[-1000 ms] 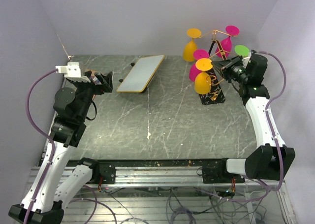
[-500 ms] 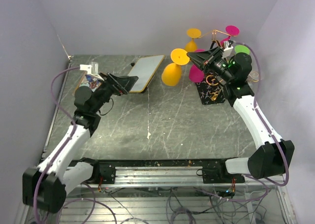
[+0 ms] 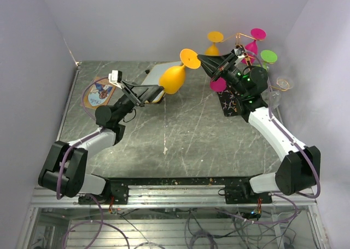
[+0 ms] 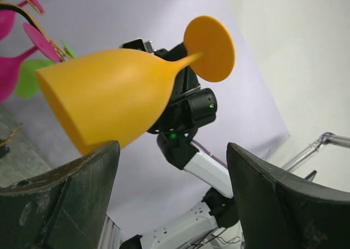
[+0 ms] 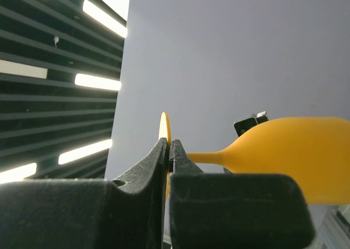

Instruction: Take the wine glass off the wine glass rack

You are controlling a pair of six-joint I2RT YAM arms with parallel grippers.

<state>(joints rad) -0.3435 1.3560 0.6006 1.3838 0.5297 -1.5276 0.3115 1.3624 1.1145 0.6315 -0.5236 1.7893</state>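
My right gripper (image 3: 201, 61) is shut on the round foot of a yellow wine glass (image 3: 173, 79) and holds it in the air, lying sideways, left of the wine glass rack (image 3: 239, 41). In the right wrist view the thin foot (image 5: 164, 126) is pinched edge-on in the right gripper (image 5: 169, 145), stem and bowl (image 5: 295, 150) off to the right. My left gripper (image 3: 152, 92) stands open just under the bowl's mouth. In the left wrist view the bowl (image 4: 109, 96) hangs above the left finger (image 4: 71, 194); nothing lies between the left gripper's (image 4: 172, 150) fingers.
The rack's black veined base (image 3: 231, 102) stands at the back right, with magenta (image 3: 219, 84), yellow (image 3: 212, 47) and green-footed (image 3: 268, 56) glasses on its arms. A clear glass (image 3: 280, 86) is beside it. A flat tray (image 3: 159, 73) and a round picture mat (image 3: 98, 92) lie at the back left.
The right arm has lifted the yellow glass off the rack and carried it left. The left arm has reached right until its open jaws sit under the bowl.
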